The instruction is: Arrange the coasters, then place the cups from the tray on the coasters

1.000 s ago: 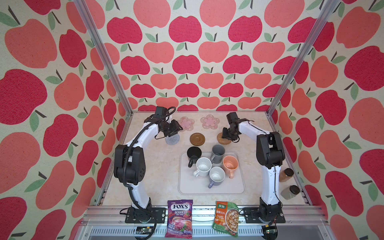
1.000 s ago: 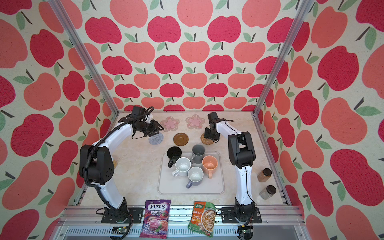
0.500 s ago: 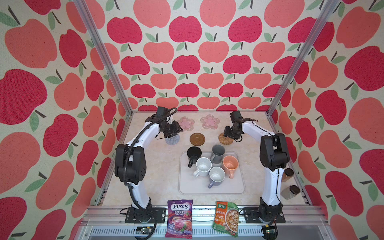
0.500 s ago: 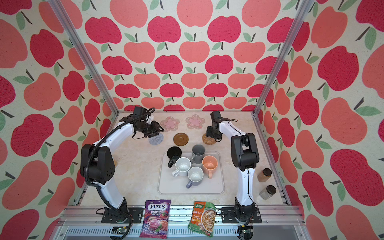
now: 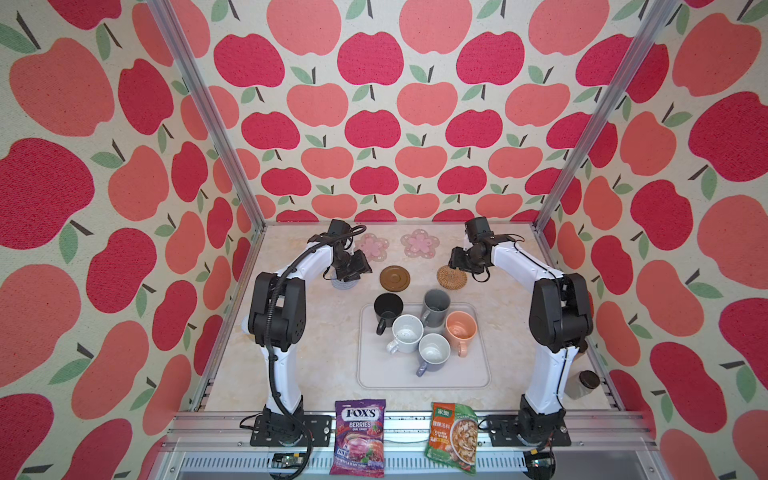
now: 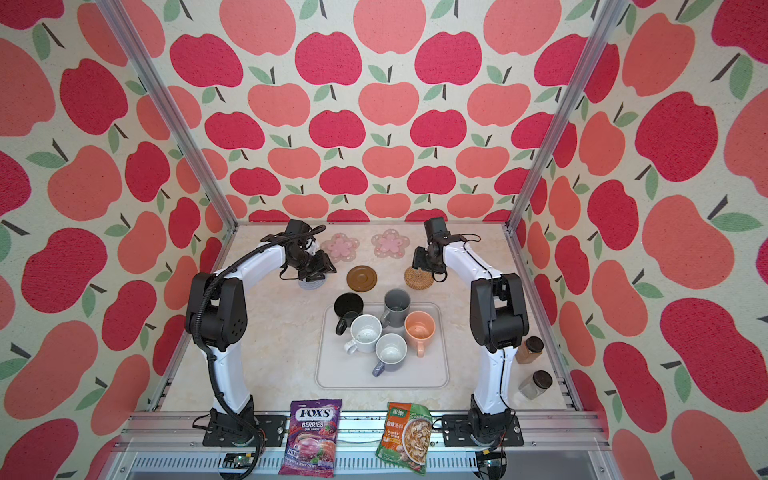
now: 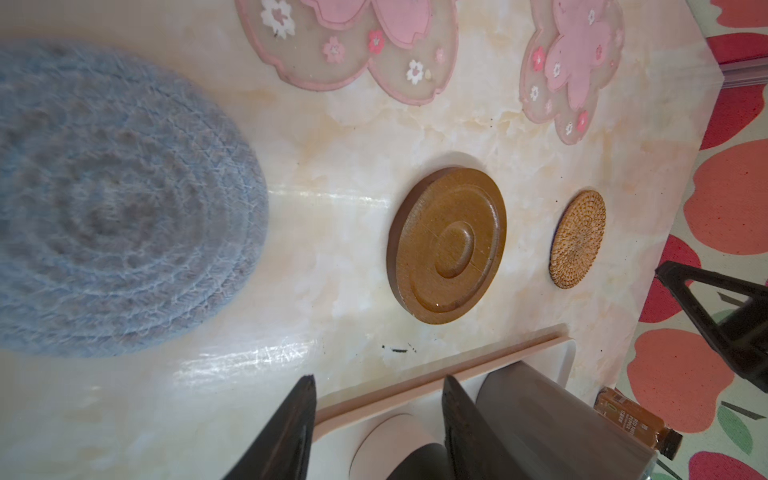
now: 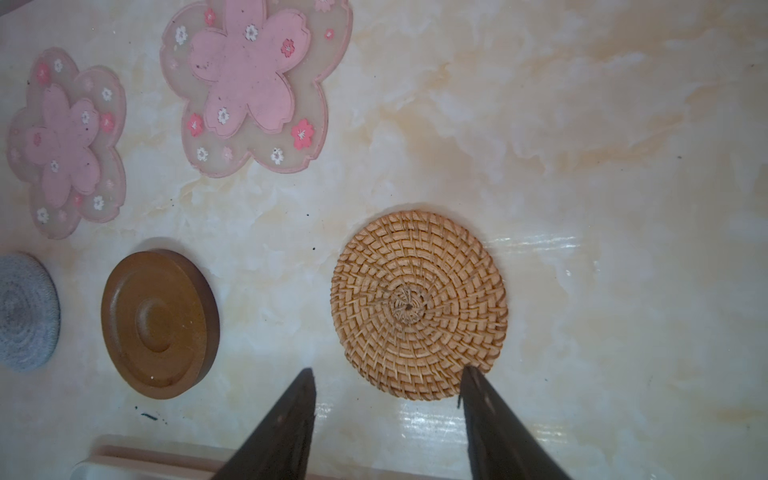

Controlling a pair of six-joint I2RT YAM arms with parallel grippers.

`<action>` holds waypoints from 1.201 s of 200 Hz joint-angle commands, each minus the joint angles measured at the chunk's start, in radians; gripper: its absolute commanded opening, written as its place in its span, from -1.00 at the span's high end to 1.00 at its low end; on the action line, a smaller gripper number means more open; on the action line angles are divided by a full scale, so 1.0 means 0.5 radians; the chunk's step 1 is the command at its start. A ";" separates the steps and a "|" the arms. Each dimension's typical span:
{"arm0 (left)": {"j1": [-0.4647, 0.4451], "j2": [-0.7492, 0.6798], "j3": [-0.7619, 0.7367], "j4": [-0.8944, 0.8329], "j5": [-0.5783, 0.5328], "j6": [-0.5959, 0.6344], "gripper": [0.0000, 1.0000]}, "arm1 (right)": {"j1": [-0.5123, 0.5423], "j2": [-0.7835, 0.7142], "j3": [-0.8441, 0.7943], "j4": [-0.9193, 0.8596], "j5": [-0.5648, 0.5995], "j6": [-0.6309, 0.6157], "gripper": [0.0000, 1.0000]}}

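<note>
The left hand (image 7: 377, 377) hangs released at the back left of the tabletop (image 5: 316, 357), jaws apart with nothing between them. The grey coaster (image 7: 116, 199) lies flat under it, partly hidden by it in both top views. To its right, two pink coasters (image 5: 374, 246) (image 5: 419, 245) lie side by side nearest the back wall. In front of them lie the brown coaster (image 5: 394, 278) and then the rattan coaster (image 5: 451, 277), well apart. The right hand (image 8: 387, 369) hovers over the rattan coaster's edge, jaws spread and holding nothing; one fingertip (image 8: 478, 386) is at its rim. Nearer the front, the tray (image 5: 478, 374) holds all five cups, bunched from its back edge to past the middle: black (image 5: 387, 308), speckled white (image 5: 407, 332), dark grey (image 5: 436, 305), lavender-grey (image 5: 433, 353) and peach (image 5: 460, 328).
</note>
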 commanded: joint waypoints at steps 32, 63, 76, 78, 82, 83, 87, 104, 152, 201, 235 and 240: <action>-0.008 0.348 0.312 0.092 -0.020 -0.076 -0.02 | -0.015 -0.146 -0.149 0.093 -0.062 -0.115 -0.20; -0.030 0.496 0.441 0.140 0.021 -0.115 -0.03 | -0.045 -0.083 -0.127 0.067 -0.091 -0.160 -0.19; -0.046 0.546 0.481 0.151 0.030 -0.130 -0.03 | -0.065 -0.054 -0.121 0.076 -0.114 -0.166 -0.20; -0.046 0.555 0.487 0.150 0.030 -0.129 -0.03 | -0.068 -0.050 -0.119 0.078 -0.117 -0.162 -0.20; -0.052 0.567 0.500 0.151 0.035 -0.135 -0.03 | -0.076 -0.040 -0.115 0.079 -0.125 -0.164 -0.19; -0.053 0.571 0.501 0.151 0.036 -0.135 -0.03 | -0.078 -0.038 -0.115 0.079 -0.127 -0.163 -0.20; -0.058 0.581 0.510 0.153 0.042 -0.140 -0.03 | -0.084 -0.029 -0.110 0.082 -0.131 -0.163 -0.19; -0.085 0.634 0.551 0.152 0.059 -0.160 -0.03 | -0.109 0.006 -0.101 0.100 -0.155 -0.158 -0.20; -0.181 0.661 0.576 0.118 0.062 -0.185 -0.03 | -0.141 0.088 -0.080 0.119 -0.214 -0.148 -0.20; -0.188 0.600 0.486 0.186 0.096 -0.251 -0.04 | -0.144 0.131 -0.064 0.131 -0.235 -0.142 -0.19; -0.185 0.607 0.537 0.157 0.084 -0.241 -0.05 | -0.143 0.146 -0.055 0.135 -0.247 -0.113 -0.19; -0.180 0.606 0.549 0.147 0.077 -0.235 -0.05 | -0.144 0.143 -0.056 0.135 -0.248 -0.109 -0.19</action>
